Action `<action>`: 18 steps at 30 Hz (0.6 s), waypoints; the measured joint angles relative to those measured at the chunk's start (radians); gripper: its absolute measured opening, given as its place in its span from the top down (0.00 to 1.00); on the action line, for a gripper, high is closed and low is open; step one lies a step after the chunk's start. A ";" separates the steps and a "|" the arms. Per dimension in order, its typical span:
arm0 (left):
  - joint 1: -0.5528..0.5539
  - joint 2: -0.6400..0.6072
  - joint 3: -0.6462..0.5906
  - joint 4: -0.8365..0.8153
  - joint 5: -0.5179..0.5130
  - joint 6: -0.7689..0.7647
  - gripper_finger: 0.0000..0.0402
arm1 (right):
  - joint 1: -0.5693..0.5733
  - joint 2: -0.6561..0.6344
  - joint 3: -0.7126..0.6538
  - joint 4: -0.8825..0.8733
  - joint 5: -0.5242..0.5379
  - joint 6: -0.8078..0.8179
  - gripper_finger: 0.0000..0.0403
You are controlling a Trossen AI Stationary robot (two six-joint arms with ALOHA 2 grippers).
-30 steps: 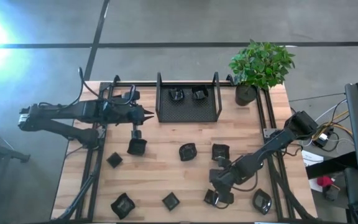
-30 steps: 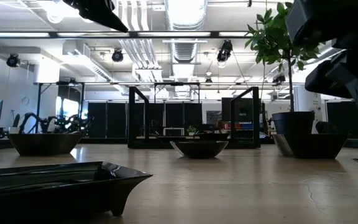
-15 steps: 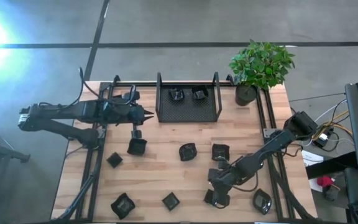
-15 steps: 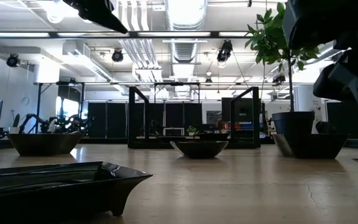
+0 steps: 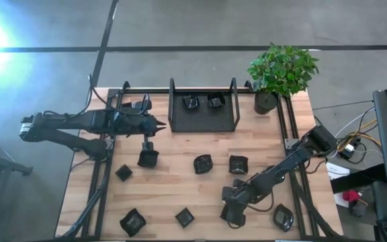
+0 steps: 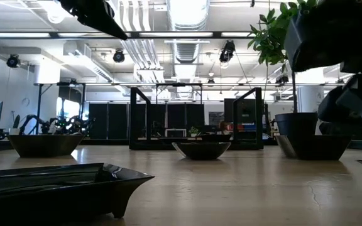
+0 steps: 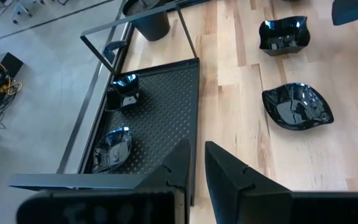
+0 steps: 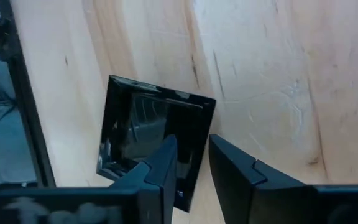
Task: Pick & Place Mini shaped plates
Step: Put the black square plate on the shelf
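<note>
Right end effector [image 5: 234, 216]: your narrow jaws straddle the square mini plate's [image 8: 154, 140] rim at 5 o'clock on the counter [image 5: 173, 181], placed to pinch.
Left end effector [image 5: 158, 124]: narrow, empty, waiting at 10 o'clock beside the mesh tray [image 5: 203, 119].

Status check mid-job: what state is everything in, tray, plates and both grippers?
mesh tray: holds two plates.
left gripper: fingers slightly apart, empty, beside the mesh tray.
right gripper: low over the square plate.
square plate: flat on the table.
other plates: loose on the table.
</note>
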 joint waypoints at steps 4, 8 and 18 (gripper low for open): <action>0.000 0.000 0.000 0.001 0.000 0.001 0.90 | 0.000 0.000 0.000 -0.001 0.000 0.001 0.82; 0.000 0.000 -0.002 0.001 0.000 0.002 0.90 | 0.000 0.000 0.000 -0.001 0.000 0.006 0.87; 0.000 0.000 -0.003 0.001 0.000 0.002 0.90 | 0.000 0.000 0.000 0.001 -0.002 -0.019 0.98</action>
